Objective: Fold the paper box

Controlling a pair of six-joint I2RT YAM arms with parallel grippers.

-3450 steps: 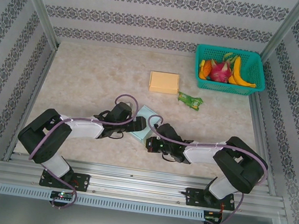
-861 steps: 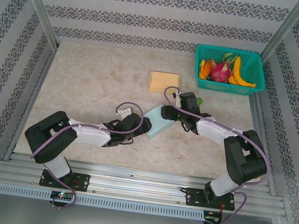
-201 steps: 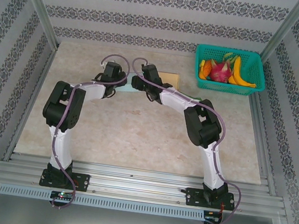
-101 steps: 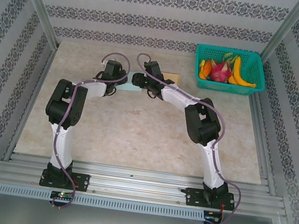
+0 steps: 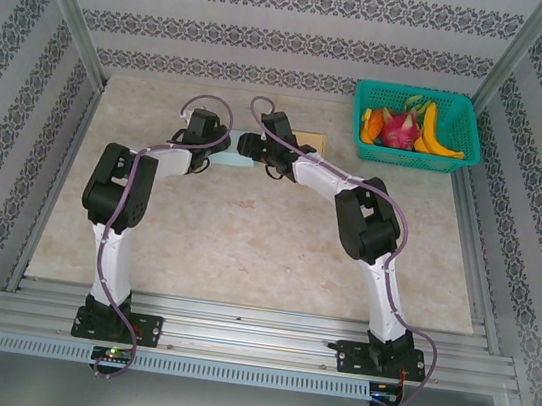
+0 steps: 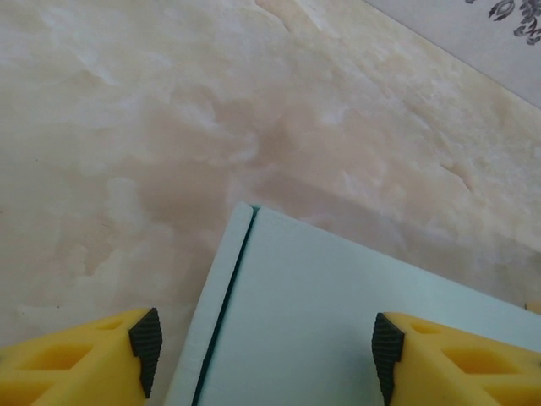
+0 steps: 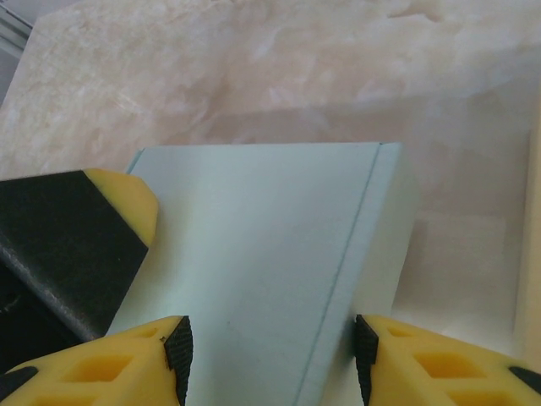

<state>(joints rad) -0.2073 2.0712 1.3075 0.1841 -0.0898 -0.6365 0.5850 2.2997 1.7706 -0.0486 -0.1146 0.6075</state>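
Moved since earliest frame: paper box has gone from the near-centre of the table to its far side. Both arms, then folded low near their bases, now reach far out.
Box position: flat on the table, pale blue face up, just left of the yellow pad.
Box detail: one thin seam line runs beside a long edge in each wrist view.
Left gripper: jaws apart, yellow fingers straddling one corner of the box. The blue face runs on under the right-hand finger, so no clamp is seen.
Right gripper: jaws apart over the opposite end, with the box face showing between the pads. The other arm's black-and-yellow finger sits at the box's left edge in this view.
Contact: cannot tell whether any pad touches the paper.
Surroundings: green basket of fruit in the far right corner, well apart from the box.
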